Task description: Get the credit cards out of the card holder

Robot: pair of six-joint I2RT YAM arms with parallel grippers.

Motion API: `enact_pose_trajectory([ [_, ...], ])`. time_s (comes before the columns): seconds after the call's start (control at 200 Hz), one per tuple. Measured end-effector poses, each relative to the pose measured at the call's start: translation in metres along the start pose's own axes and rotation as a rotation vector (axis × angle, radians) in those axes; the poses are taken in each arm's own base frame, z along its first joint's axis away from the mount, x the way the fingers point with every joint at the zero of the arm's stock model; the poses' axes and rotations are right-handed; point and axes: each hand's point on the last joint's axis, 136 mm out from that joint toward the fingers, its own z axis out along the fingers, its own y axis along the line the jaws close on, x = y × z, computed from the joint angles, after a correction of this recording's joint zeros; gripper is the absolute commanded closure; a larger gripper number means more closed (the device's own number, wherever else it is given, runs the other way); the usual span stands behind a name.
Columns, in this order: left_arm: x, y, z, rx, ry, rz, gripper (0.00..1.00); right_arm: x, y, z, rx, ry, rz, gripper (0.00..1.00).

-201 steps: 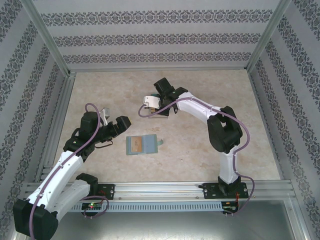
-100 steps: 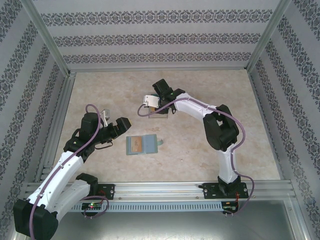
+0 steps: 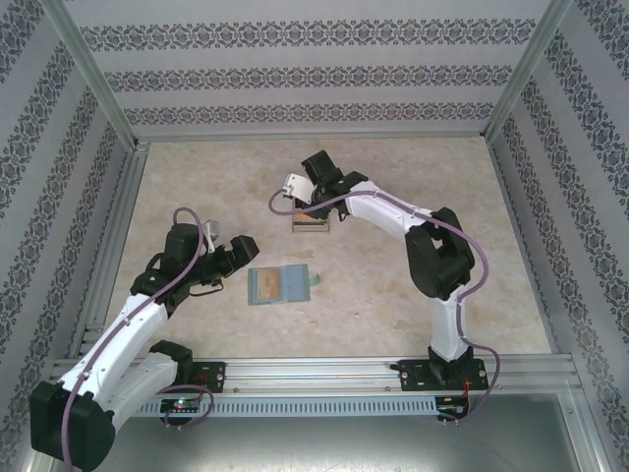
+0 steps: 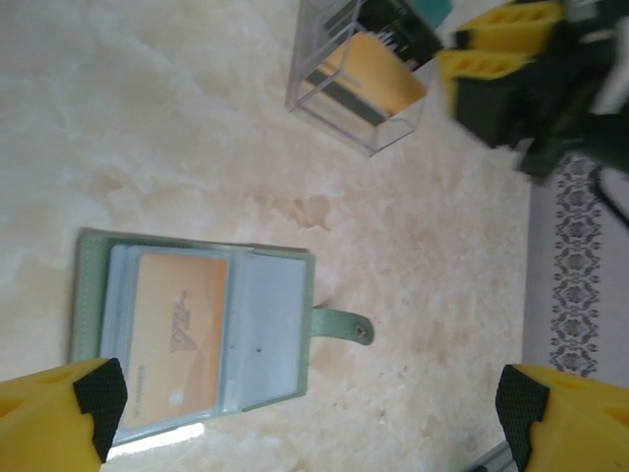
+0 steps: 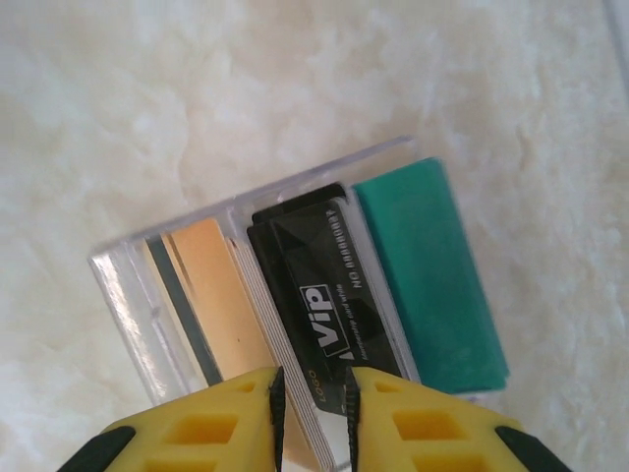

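The card holder [image 3: 278,285] lies open and flat on the table, its small tab [image 4: 344,324] pointing right. An orange-brown credit card [image 4: 177,334] sits in its left clear pocket; the right pocket looks empty. My left gripper [image 4: 307,403] hovers just left of the holder [image 4: 93,295], wide open with nothing between its fingers. My right gripper [image 5: 313,393] hangs over the clear stand [image 5: 118,285], its jaws a narrow gap apart. The black card [image 5: 319,285] stands in the stand, its near edge in that gap. An orange card [image 5: 216,295] and a teal card [image 5: 428,275] stand beside it.
The clear upright stand [image 3: 310,221] is at the table's middle back, under the right gripper [image 3: 313,197]. Patterned walls and an aluminium frame [image 3: 118,226] enclose the table on three sides. The left gripper [image 3: 236,254] is well above the marble top.
The right gripper's jaws have parted from shut to a narrow gap, and its wrist has drawn back from the stand. The left arm has shifted only slightly.
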Motion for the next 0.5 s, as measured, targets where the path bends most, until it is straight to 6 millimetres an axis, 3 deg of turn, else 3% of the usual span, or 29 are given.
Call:
enact_pose_trajectory([
  [0.145, 0.007, 0.017, 0.014, -0.058, 0.051, -0.041, 0.20, -0.020, 0.007, -0.051, -0.063, -0.128, 0.247, 0.78],
  [0.245, 0.012, 0.028, 0.023, -0.096, 0.086, -0.064, 0.29, -0.020, 0.023, -0.072, -0.141, -0.169, 0.419, 0.81],
  [0.34, 0.017, 0.036, 0.030, -0.124, 0.119, -0.081, 0.34, -0.005, 0.051, -0.073, -0.223, -0.130, 0.564, 0.82],
  [0.5, 0.022, 0.041, 0.039, -0.131, 0.156, -0.097, 0.42, 0.035, 0.121, -0.054, -0.365, 0.043, 0.765, 0.82],
])
